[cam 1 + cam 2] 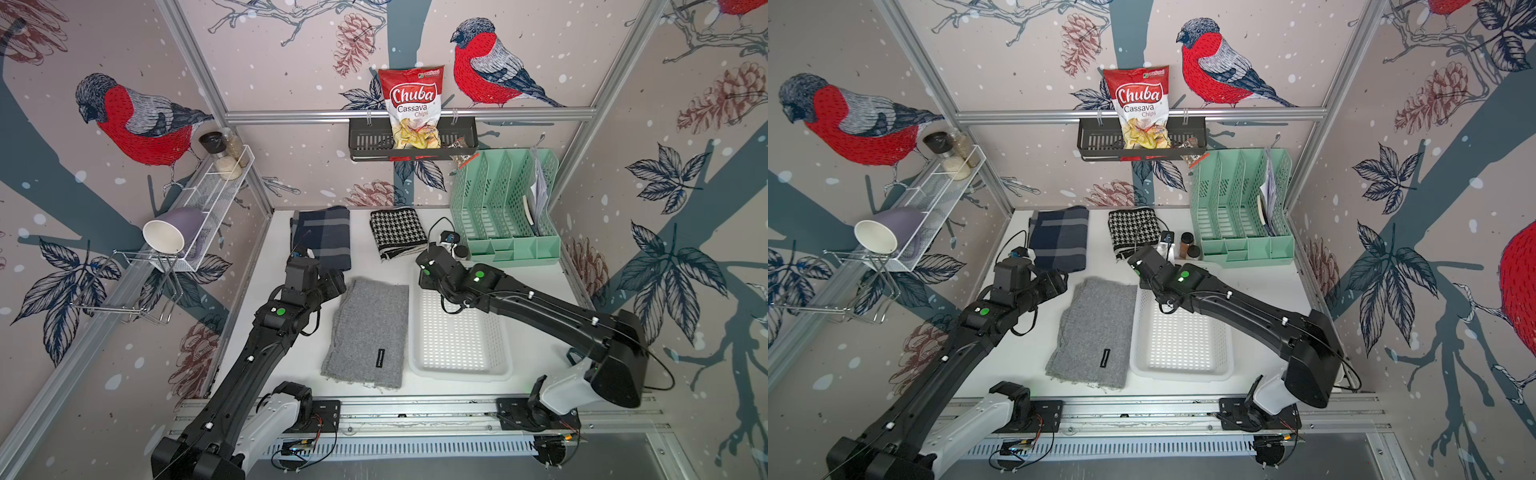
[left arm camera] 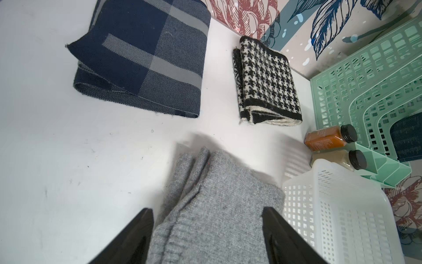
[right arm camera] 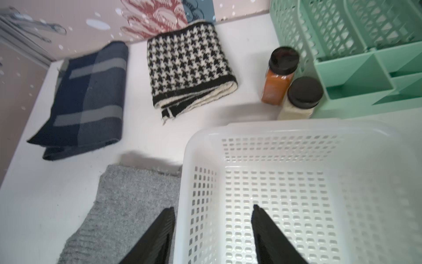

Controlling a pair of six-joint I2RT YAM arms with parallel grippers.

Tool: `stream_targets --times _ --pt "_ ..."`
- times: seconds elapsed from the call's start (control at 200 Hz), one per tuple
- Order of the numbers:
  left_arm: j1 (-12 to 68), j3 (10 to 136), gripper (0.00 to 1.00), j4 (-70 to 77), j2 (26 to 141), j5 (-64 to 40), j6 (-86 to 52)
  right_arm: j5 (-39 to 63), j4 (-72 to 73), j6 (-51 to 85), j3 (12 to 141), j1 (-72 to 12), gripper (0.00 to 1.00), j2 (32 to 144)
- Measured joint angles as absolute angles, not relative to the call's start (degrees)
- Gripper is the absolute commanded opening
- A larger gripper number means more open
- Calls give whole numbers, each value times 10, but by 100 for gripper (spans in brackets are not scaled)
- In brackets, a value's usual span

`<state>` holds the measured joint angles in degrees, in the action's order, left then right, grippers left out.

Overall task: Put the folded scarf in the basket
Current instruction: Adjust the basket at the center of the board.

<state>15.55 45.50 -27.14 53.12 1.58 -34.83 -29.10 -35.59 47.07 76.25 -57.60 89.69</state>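
Observation:
A grey folded scarf (image 1: 368, 332) (image 1: 1094, 332) lies flat mid-table. Right beside it, touching its long side, stands the white perforated basket (image 1: 461, 372) (image 1: 1179, 372), with nothing in it. My left gripper (image 1: 332, 286) is in the air, well above the scarf's left side. In the left wrist view this gripper (image 2: 206, 209) is open, one finger on each side of the scarf's (image 2: 217, 194) end. My right gripper (image 1: 424, 278) (image 3: 212, 206) is open in the air, well above the basket's (image 3: 285, 128) left wall.
A navy plaid scarf (image 1: 322, 237) and a houndstooth scarf (image 1: 397, 232) lie folded at the back. Two spice jars (image 3: 279, 75) stand between the basket and a mint green organiser (image 1: 503, 208). On the walls hang a black shelf (image 1: 411, 143) with a chips bag and a wire rack (image 1: 208, 203) holding a mug.

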Motion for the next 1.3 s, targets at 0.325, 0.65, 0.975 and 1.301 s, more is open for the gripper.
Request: stream_targets --times 0.325,0.65,0.975,1.301 --pt "176 450 79 -289 523 28 -375 -272 -430 519 836 -612 62 1035" --pt "180 434 79 -304 509 32 -388 -250 -442 550 827 -629 55 1049" --pt "181 465 79 -314 501 45 -390 -229 -446 586 814 -628 44 1066" --pt "181 476 79 -326 501 46 -392 -225 -447 630 797 -624 18 1064"
